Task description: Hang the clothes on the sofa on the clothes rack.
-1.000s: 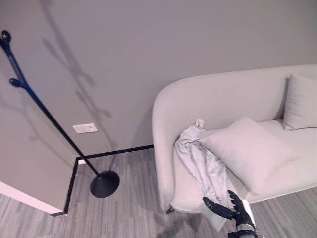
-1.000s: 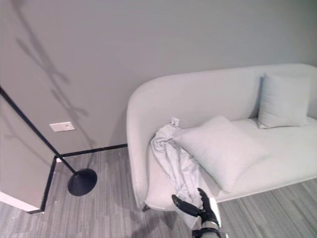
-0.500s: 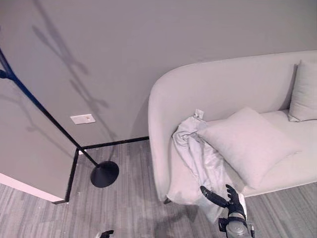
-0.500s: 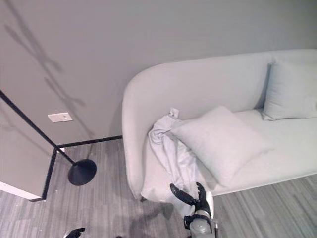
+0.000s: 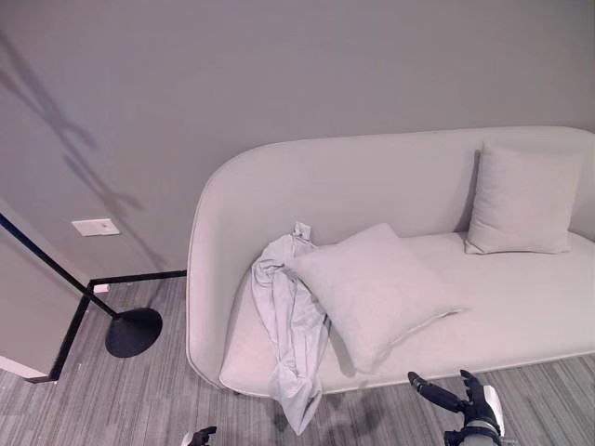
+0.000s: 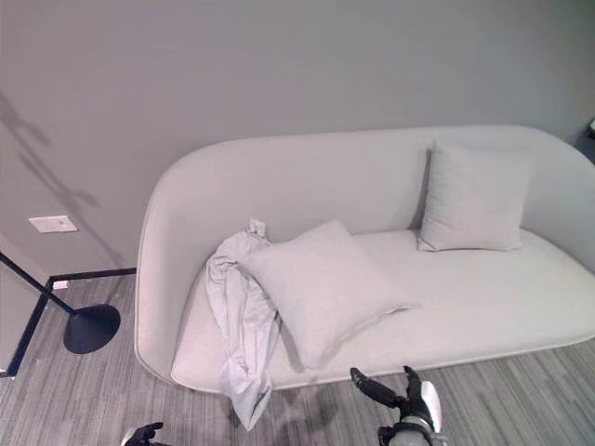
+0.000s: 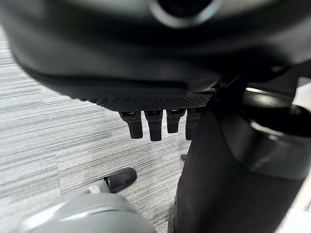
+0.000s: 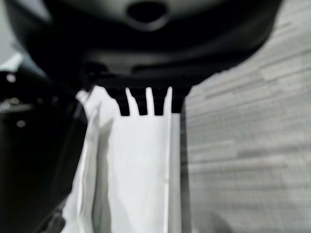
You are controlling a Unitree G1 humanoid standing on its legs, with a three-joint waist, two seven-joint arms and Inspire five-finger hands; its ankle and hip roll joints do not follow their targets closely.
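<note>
Reaching for the garment on the sofa, nothing grasped yet.

A pale grey shirt (image 5: 290, 344) lies crumpled at the sofa's (image 5: 539, 307) left end, tucked partly under a leaning cushion (image 5: 367, 290), with its tail hanging over the front edge of the seat toward the floor. The right hand (image 5: 465, 406) hovers low in front of the seat's front edge, well right of the shirt, fingers spread and holding nothing; the left hand (image 7: 155, 124) hangs over the floor, fingers straight and empty. The coat rack's base (image 5: 133, 332) stands on the floor beyond the sofa's left arm. Judgement: the right hand should travel left to the hanging tail, gather a thick fold, and lift clear of the cushion before turning toward the rack.
</note>
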